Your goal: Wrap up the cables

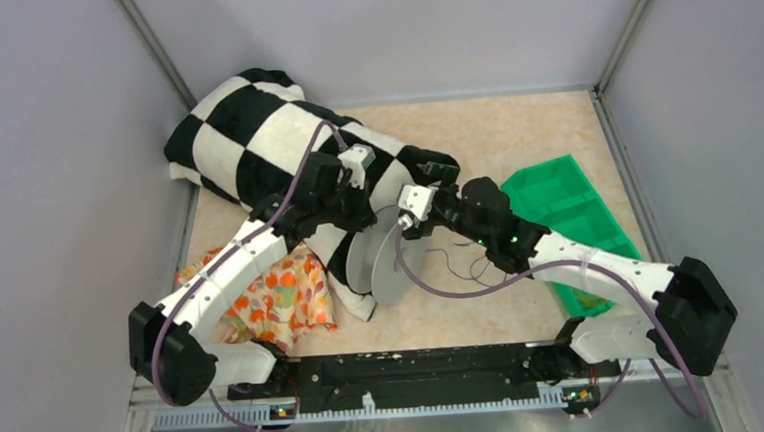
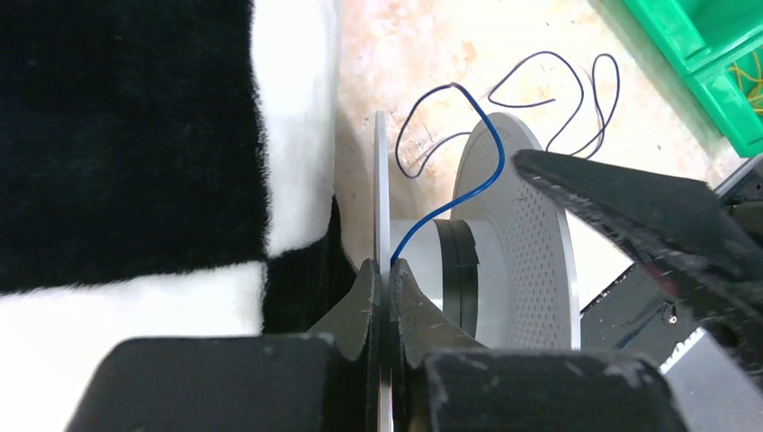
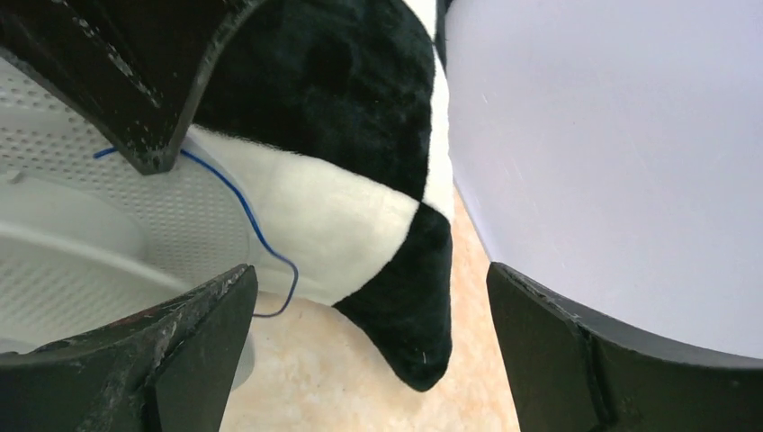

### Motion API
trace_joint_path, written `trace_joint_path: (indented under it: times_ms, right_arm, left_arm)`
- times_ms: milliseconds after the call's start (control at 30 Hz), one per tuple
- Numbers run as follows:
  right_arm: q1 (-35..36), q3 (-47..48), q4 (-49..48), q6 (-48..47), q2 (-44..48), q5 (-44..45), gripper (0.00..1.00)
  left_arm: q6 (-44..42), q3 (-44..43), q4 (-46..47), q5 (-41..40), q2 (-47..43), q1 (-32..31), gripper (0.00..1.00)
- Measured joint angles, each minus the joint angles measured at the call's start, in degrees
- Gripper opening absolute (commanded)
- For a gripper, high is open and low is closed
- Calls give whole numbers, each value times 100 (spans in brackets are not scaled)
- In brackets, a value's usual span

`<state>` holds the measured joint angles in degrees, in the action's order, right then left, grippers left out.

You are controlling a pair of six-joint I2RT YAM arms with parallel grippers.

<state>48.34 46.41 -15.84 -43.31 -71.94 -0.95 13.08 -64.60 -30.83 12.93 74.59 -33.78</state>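
A white spool (image 1: 386, 264) with two perforated discs stands on edge on the table. My left gripper (image 2: 384, 265) is shut on the rim of the spool's thin left disc (image 2: 381, 180). The cable (image 2: 490, 162), a thin blue-dark wire, rises from under the left fingertips, arcs over the right disc (image 2: 531, 243) and trails in loose loops on the table (image 1: 466, 261). My right gripper (image 3: 369, 279) is open, with nothing between its fingers; one finger (image 2: 630, 202) sits against the right disc's rim. The wire (image 3: 256, 225) passes just above its left finger (image 3: 202, 333).
A black-and-white checkered plush cushion (image 1: 253, 134) lies right behind the spool, touching it. An orange floral cloth (image 1: 283, 297) lies at the front left. A green bin (image 1: 557, 200) holding yellow rubber bands (image 2: 747, 76) stands at the right. Grey walls close in three sides.
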Motion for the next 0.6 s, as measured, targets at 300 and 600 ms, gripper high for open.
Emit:
trace_joint_path:
  times_ms: [300,600]
  right_arm:
    - [-629,-162,339,2205,1172,560,99]
    - [-1882,190,1991,4830,1504,1010,95]
  left_arm:
    - [-146,-190,39,-219,-361,79,0]
    - [-138,-1191,-17,-841,-946,81,0]
